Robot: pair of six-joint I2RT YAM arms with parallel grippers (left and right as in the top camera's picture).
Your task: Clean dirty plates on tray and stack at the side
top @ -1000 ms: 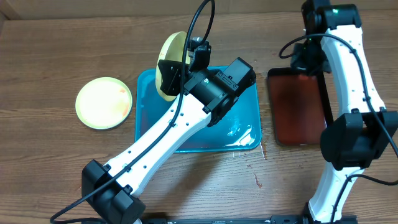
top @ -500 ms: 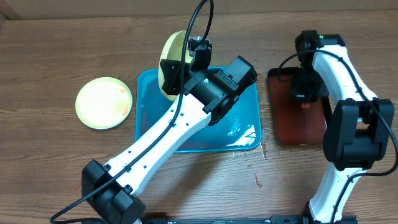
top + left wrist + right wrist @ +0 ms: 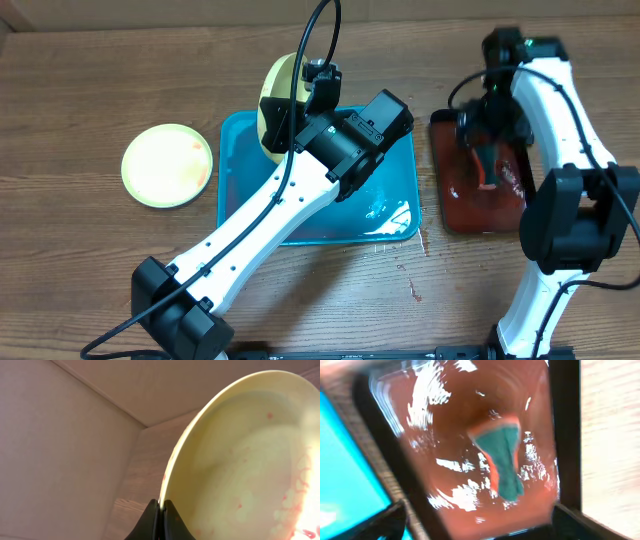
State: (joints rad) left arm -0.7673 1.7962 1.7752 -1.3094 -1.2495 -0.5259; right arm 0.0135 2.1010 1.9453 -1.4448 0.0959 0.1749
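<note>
Plainly, the left gripper (image 3: pixel 160 512) is pinched tight on the rim of a pale yellow-green plate (image 3: pixel 240 460), holding it up on edge over the far left corner of the turquoise tray (image 3: pixel 395 215); the left wrist view shows red sauce specks across the plate's face, so this one is not clean. The right gripper (image 3: pixel 487 522) hangs over the small dark red tray (image 3: pixel 455 215) with its fingers spread wide and nothing between them. A green and orange sponge (image 3: pixel 502 462) lies loose in the shallow water just beyond the fingertips. Farther out, a second yellow-green plate (image 3: pixel 167 165) sits flat on the table (image 3: pixel 100 280), well to the left of the turquoise tray, looking mostly wiped apart from a faint reddish tinge near its right rim. As I judge it, one plate is set aside and the second awaits scrubbing, with the sponge just let go into the dark red tray. No third plate shows; the left arm covers much of the turquoise tray, so I cannot tell whether one lies beneath it.
</note>
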